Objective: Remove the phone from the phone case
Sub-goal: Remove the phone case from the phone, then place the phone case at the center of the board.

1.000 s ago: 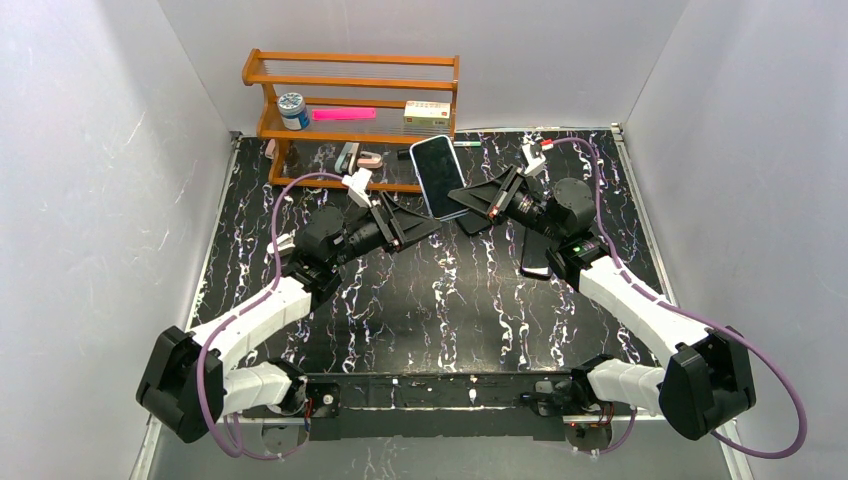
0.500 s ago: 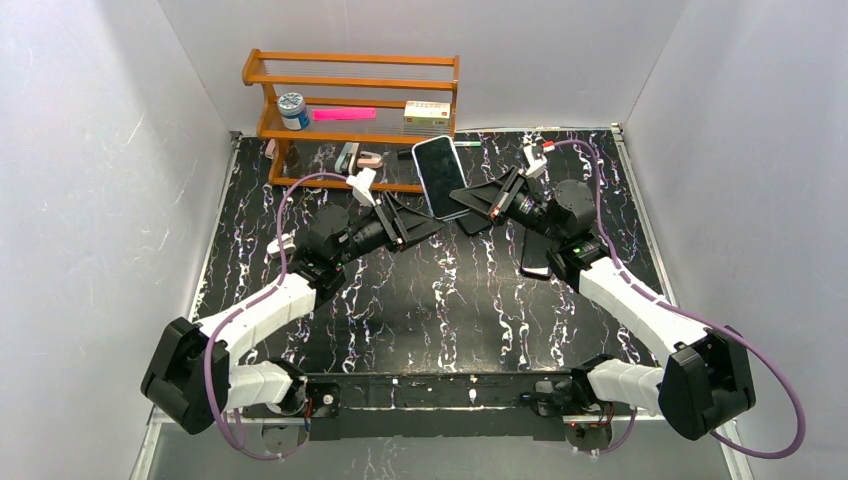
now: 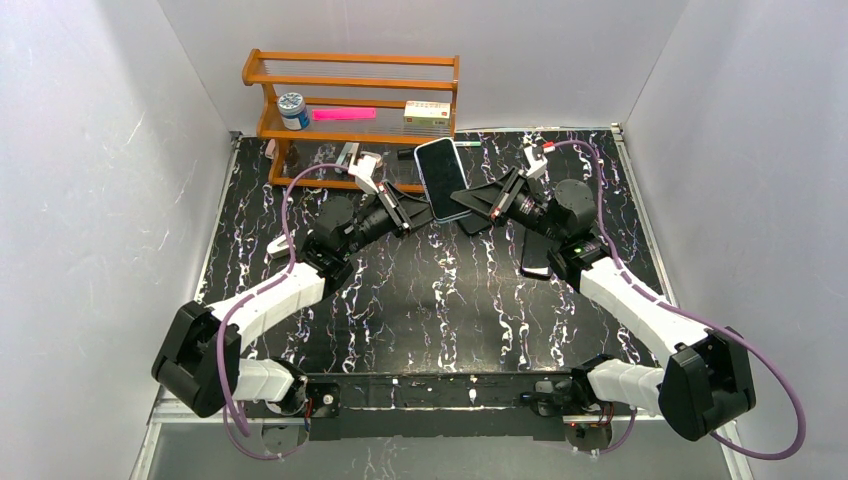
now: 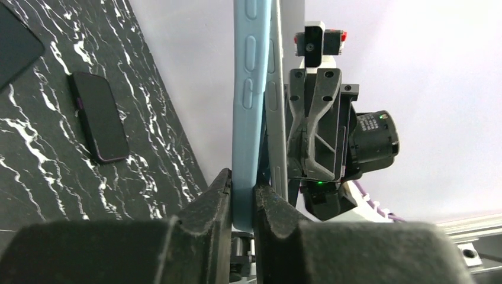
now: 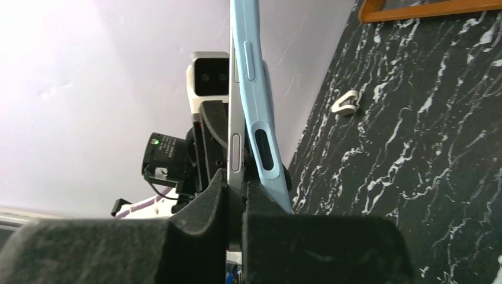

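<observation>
aloft, left pincer (image 4: 243,187) clamps one blue case (image 4: 251,89), right pincer (image 5: 235,183) clamps one silver phone (image 5: 235,151).

Rack (image 3: 350,110) hems the far side, dark phone (image 3: 533,265) lies right; near table (image 3: 440,310) passable

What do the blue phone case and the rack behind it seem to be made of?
The phone case: probably soft matte silicone or plastic; it bends away from the phone. The rack: apparently varnished wood, orange-brown with slight gloss.
</observation>
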Controlling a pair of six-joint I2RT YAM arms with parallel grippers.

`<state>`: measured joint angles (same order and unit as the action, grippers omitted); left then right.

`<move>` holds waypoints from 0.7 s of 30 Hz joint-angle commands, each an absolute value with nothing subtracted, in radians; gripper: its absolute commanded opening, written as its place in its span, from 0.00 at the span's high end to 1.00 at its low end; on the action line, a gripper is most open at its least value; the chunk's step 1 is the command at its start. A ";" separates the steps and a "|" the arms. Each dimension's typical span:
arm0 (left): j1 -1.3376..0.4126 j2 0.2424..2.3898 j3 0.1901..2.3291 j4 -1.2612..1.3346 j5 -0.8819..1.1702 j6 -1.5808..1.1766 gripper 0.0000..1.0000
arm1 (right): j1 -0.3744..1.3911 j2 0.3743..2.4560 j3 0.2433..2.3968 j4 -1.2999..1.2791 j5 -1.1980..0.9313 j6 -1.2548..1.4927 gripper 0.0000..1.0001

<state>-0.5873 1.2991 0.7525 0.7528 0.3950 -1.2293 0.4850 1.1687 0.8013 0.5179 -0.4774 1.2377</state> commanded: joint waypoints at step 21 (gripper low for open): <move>-0.303 1.310 0.834 -0.062 0.341 -0.613 1.00 | 0.493 1.273 0.738 0.430 -0.475 1.056 0.99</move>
